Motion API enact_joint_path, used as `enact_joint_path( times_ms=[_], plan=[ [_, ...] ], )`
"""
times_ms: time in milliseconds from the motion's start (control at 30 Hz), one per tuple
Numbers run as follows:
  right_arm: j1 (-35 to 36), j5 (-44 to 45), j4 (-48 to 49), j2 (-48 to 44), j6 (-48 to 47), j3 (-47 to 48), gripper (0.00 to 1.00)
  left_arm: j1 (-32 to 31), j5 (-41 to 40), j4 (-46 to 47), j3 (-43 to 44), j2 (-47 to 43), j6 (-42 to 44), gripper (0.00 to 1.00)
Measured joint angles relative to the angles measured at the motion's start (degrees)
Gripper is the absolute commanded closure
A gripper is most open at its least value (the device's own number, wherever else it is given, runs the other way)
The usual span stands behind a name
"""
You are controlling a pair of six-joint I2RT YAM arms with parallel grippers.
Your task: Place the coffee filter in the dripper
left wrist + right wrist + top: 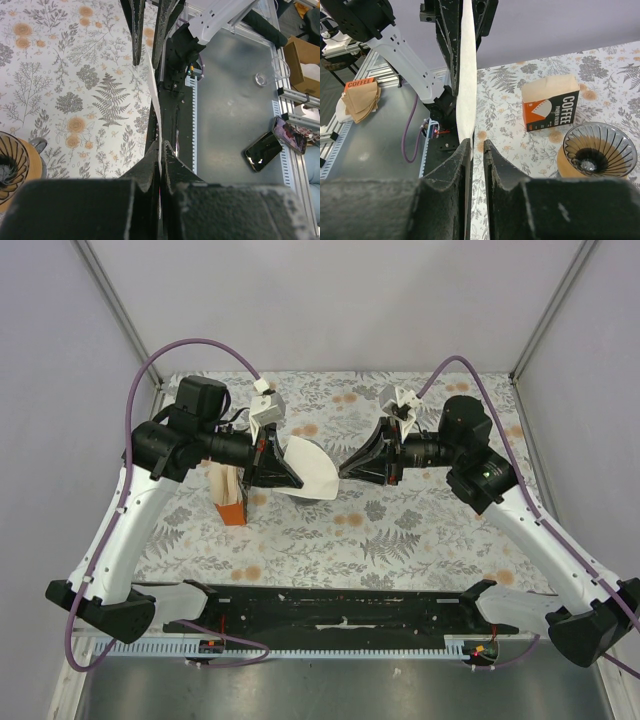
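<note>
The coffee filter point(312, 468), a thin white paper fan, hangs in the air between both grippers. My left gripper point(285, 472) is shut on its left edge; in the left wrist view the filter point(155, 95) shows edge-on between the closed left gripper point(161, 142). My right gripper point(345, 468) is at the filter's right edge with its jaws a little apart. In the right wrist view the filter point(466, 75) runs along the left finger of the right gripper point(477, 142). The dripper point(597, 150) stands on the table and also shows in the left wrist view point(10, 167). It is partly hidden in the top view.
An orange-and-tan coffee filter packet point(230, 495) stands under the left arm, beside the dripper in the right wrist view point(551, 102). A stack of brown filters point(360, 97) and two phones point(263, 150) lie on the grey bench off the floral cloth point(400, 530).
</note>
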Motion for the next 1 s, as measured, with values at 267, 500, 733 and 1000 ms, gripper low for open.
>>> enact_joint_path(
  times_ms=[267, 500, 733, 1000],
  plan=[
    [-0.02, 1.14, -2.51, -0.04, -1.40, 0.20, 0.78, 0.00, 0.02, -0.52, 0.20, 0.00, 0.57, 0.98],
    [-0.02, 1.07, -2.97, -0.04, -1.38, 0.20, 0.77, -0.02, 0.02, -0.63, 0.39, 0.02, 0.72, 0.98],
    [-0.02, 1.07, -2.95, 0.50, -1.36, 0.39, 0.78, -0.48, 0.02, -0.63, 0.48, 0.02, 0.76, 0.98],
    [-0.02, 0.55, -2.10, 1.25, -0.85, 0.59, 0.77, -0.66, 0.02, -0.66, 0.50, 0.02, 1.31, 0.98]
  ],
)
